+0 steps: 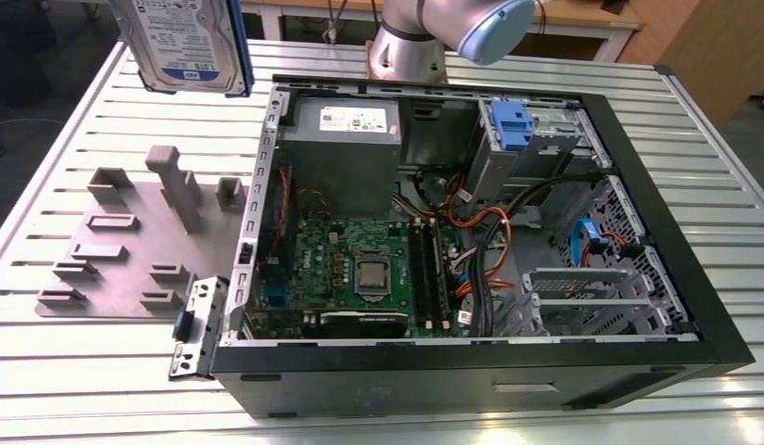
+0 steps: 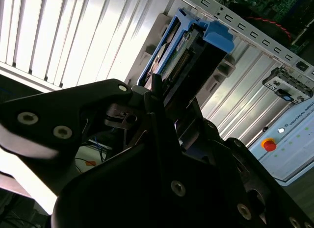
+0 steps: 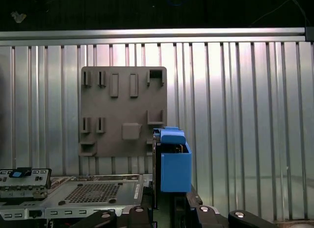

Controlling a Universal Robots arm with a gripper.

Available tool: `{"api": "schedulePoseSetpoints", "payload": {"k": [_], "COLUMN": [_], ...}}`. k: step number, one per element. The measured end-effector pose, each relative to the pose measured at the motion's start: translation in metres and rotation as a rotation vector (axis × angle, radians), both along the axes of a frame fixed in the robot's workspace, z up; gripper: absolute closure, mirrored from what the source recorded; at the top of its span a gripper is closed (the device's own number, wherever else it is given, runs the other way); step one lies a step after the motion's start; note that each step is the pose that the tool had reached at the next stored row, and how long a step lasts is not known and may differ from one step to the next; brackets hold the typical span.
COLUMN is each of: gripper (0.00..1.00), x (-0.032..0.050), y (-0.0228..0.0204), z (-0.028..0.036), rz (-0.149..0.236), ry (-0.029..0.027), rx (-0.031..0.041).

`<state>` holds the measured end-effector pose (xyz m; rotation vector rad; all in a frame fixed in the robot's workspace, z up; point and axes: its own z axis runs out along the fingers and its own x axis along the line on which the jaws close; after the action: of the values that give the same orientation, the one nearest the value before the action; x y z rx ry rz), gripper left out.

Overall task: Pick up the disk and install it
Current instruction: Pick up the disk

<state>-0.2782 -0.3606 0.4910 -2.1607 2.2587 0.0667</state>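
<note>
The disk (image 1: pixel 184 42), a silver drive with a blue-and-white label in a blue caddy frame, hangs upright in the air at the exterior view's upper left, above the slatted table and left of the open computer case (image 1: pixel 679 269). In the second wrist view my black gripper (image 2: pixel 171 100) is shut on the disk (image 2: pixel 179 56), its fingers (image 2: pixel 156 90) clamped on the upper end. The first wrist view shows the disk (image 3: pixel 172 162) edge-on, hanging from the gripper (image 3: pixel 169 206).
A grey fixture plate (image 1: pixel 122 241) with slots and posts lies on the table (image 1: pixel 97 371) below the disk. Inside the case sit a grey power supply (image 1: pixel 342 139), a motherboard (image 1: pixel 357 269), cables and a fixed blue-handled caddy (image 1: pixel 512 125). The arm's base (image 1: pixel 413 46) stands behind the case.
</note>
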Motion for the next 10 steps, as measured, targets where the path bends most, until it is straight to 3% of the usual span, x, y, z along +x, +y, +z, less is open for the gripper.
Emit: {"api": "schedulePoseSetpoints", "payload": {"k": [6,10], "gripper": [0.65,0.65], "x": [0.0021,0.0078], "y": [0.0,0.0], "z": [0.0,0.0], "rz": [0.0,0.0], "ry": [0.0,-0.0001], "rx": [0.0,0.0]}}
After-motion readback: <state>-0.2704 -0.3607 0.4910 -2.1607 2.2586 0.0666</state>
